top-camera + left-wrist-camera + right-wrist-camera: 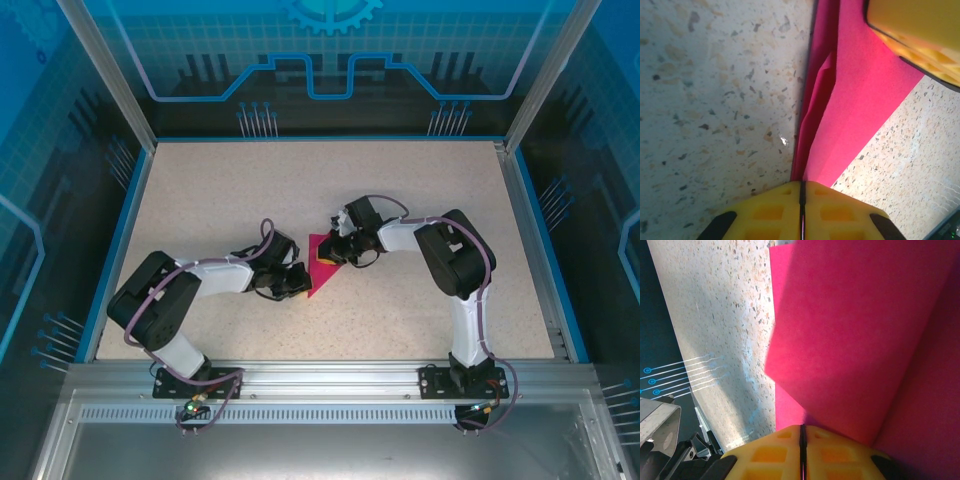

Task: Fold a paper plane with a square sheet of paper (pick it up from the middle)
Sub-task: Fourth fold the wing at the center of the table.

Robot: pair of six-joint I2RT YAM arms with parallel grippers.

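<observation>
The paper [322, 262] is in the middle of the surface [200, 200], between the two arms. It is already folded into a narrow pointed shape with layered flaps, so I judge that the folding is in hand and the plane is not yet finished. The left pincer [801, 205] is closed, its yellow fingers meet at a thin seam, and the pointed end of the paper runs into that seam, so it seems to pinch the paper there. The right pincer [802, 442] is closed in the same way on the other end, where a pink layer goes in between its fingers. Whether the paper rests flat or is slightly lifted, I cannot tell. The next move probably needs one pincer to keep its end steady while the other brings a flap over the crease, without pulling the thin sheet apart.
</observation>
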